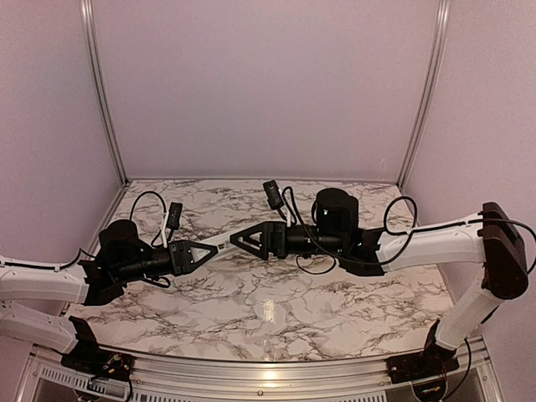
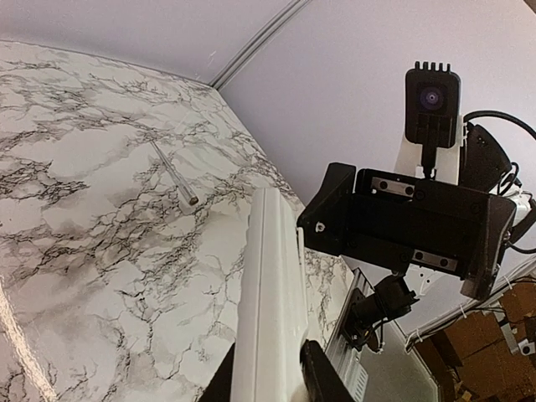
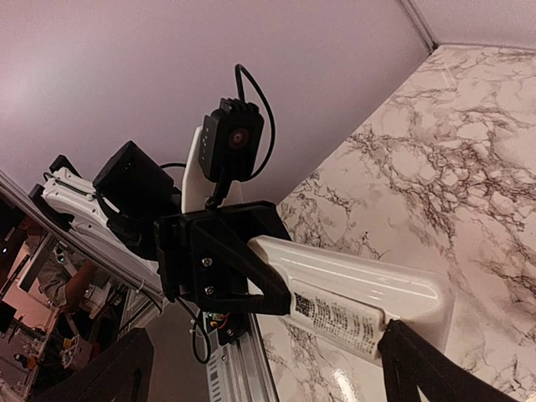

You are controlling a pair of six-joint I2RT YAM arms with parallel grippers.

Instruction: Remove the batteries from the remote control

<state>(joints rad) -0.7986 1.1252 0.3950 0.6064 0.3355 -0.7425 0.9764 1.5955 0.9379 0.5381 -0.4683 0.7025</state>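
Observation:
The white remote control (image 1: 219, 245) is held in the air above the marble table (image 1: 276, 310), between the two arms. My left gripper (image 1: 201, 251) is shut on one end of it. In the left wrist view the remote (image 2: 272, 285) runs up from between my fingers (image 2: 322, 377). My right gripper (image 1: 249, 240) is open wide at the other end, and one finger (image 2: 328, 209) touches the remote's side. In the right wrist view the remote (image 3: 377, 285) shows a battery in its open compartment and lies against my right finger (image 3: 427, 368). A battery is in view.
A thin grey rod (image 2: 173, 174) lies on the table towards the far wall. Metal frame posts (image 1: 100, 92) stand at the back corners. An aluminium rail (image 1: 276, 373) runs along the table's near edge.

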